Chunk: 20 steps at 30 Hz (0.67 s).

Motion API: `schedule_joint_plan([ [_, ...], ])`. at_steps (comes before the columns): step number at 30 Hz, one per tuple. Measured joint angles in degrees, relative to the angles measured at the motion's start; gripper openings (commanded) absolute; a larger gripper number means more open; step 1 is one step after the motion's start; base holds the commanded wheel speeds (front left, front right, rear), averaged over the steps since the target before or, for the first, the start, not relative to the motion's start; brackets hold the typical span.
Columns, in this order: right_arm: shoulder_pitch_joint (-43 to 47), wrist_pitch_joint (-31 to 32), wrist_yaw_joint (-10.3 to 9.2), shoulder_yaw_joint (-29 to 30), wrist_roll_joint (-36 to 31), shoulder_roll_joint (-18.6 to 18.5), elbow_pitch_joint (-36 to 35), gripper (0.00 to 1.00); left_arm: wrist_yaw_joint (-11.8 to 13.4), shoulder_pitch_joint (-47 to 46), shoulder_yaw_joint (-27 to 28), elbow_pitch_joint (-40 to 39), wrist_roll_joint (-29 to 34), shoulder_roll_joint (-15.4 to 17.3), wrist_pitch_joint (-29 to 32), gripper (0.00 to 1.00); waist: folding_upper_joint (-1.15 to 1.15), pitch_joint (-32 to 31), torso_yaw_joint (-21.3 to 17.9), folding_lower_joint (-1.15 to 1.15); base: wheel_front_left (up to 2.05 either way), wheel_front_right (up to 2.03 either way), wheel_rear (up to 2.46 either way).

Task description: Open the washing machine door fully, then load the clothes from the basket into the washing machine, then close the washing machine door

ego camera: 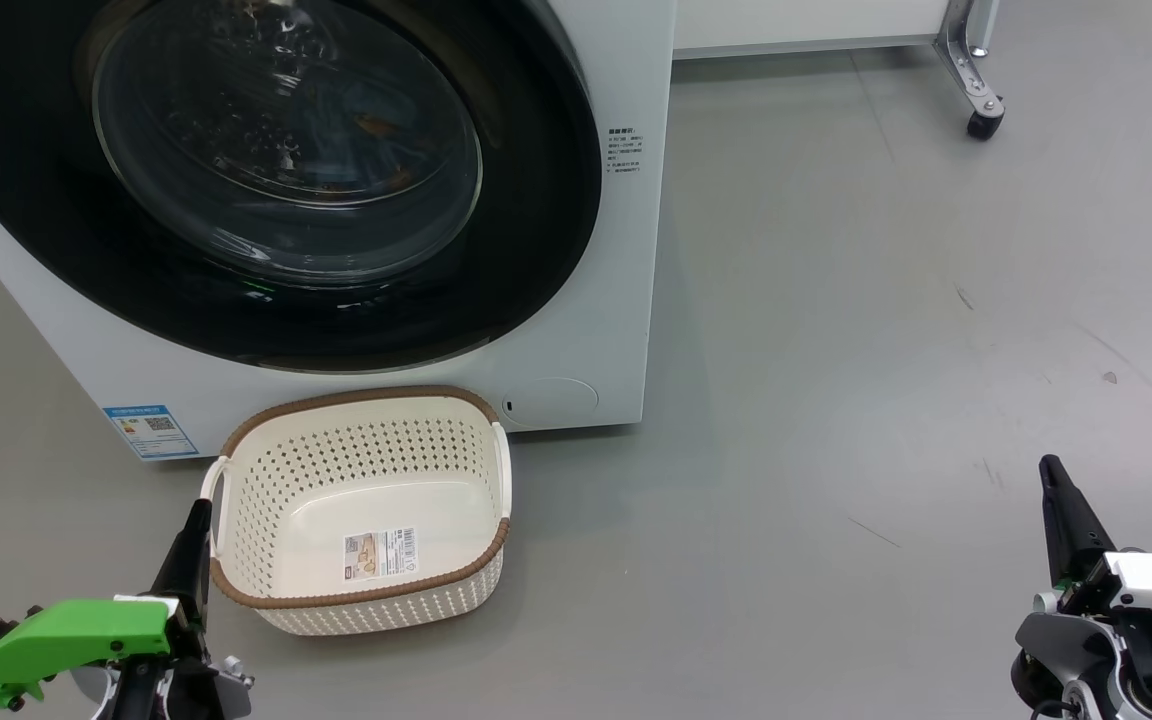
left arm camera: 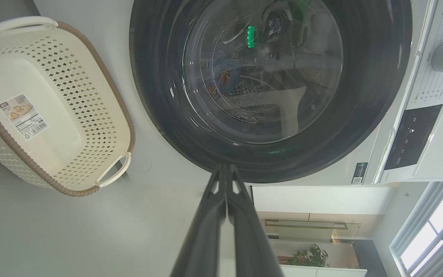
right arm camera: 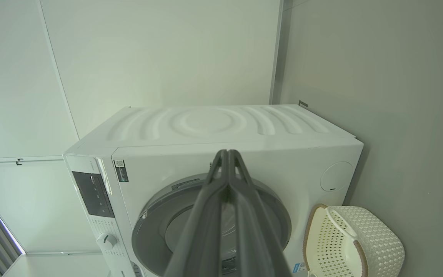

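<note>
Looks basically done from my seat: washing machine door (ego camera: pixel 266 180), upper left, is shut with clothes (ego camera: pixel 376 125) showing through it. The basket (ego camera: pixel 366 440), lower left, sits empty. Left gripper (ego camera: pixel 198 510) and right gripper (ego camera: pixel 1048 470) are pinched together, holding nothing, in the bottom corners.

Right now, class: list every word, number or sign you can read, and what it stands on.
No text is legible.
Blue label sticker, big white washing machine: too small.
Barcode sticker, cream perforated plastic basket floor: blurred.
Black control panel: markings too small.
</note>
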<state>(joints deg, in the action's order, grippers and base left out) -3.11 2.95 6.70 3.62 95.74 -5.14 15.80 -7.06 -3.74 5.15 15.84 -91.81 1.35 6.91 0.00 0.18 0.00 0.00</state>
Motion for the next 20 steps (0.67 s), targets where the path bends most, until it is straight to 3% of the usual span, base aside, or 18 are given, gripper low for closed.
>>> schedule_joint_plan([
  [20, 0.0, 0.07, 0.0, 0.09, -0.07, 0.11, -0.02, 0.0, 0.0, 0.0, 0.0, 0.0, 0.0, 0.0, 0.0, 0.0, 0.0, 0.0, 0.0, 0.0, 0.0, 0.0, 0.0],
])
